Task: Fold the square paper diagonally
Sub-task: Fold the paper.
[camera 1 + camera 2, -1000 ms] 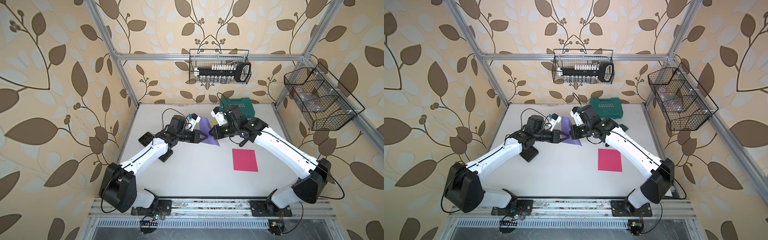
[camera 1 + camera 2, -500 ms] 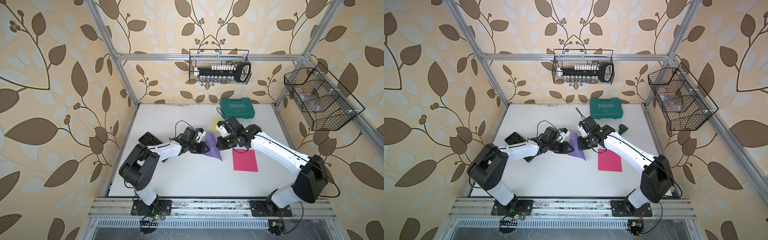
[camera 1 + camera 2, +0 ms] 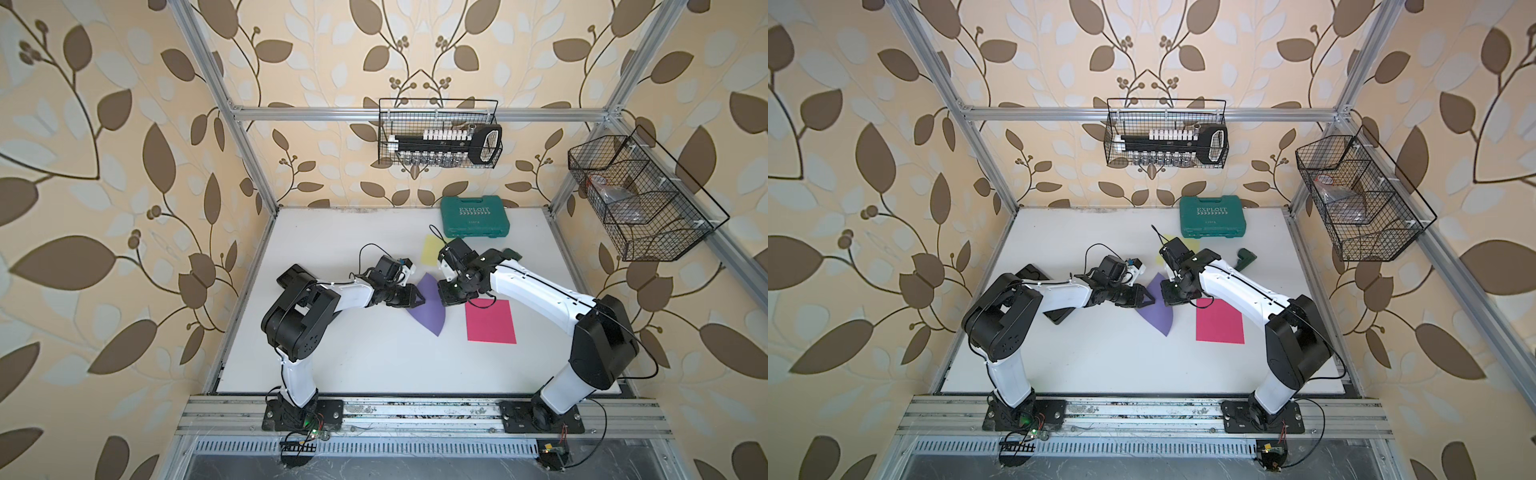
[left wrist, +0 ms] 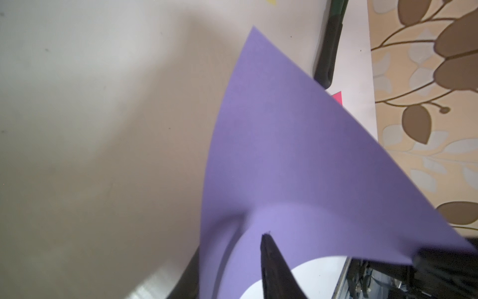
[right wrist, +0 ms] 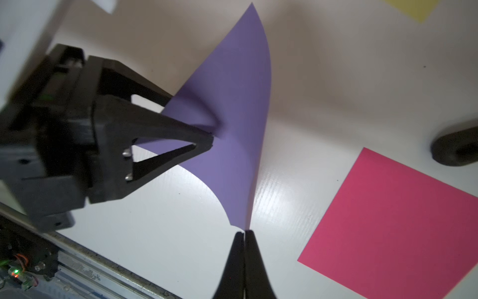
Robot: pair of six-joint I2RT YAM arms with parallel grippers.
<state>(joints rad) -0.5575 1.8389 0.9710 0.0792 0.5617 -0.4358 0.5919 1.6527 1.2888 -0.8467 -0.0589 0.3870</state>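
Note:
A purple square paper [image 3: 428, 307] [image 3: 1158, 309] is bowed into a curved, standing sheet in mid-table, its lower tip touching the white table [image 3: 353, 353]. My right gripper [image 5: 244, 231] [image 3: 446, 297] is shut on one corner of it. My left gripper [image 5: 192, 117] [image 3: 417, 297] is at the opposite side. Its jaws stand apart, one finger on each face of the sheet [image 4: 284, 142], which passes between them. Whether either finger touches the sheet I cannot tell.
A pink paper [image 3: 490, 321] lies flat just right of the purple one, and a yellow paper [image 3: 430, 249] lies behind it. A green tool case [image 3: 475, 217] sits at the back. A black flat object [image 3: 293, 276] lies by the left arm. Wire baskets [image 3: 438, 133] hang on the walls.
Both grippers have carried the purple paper toward the front of the table, near the pink paper. The left arm has folded at the elbow, and its jaws have spread apart.

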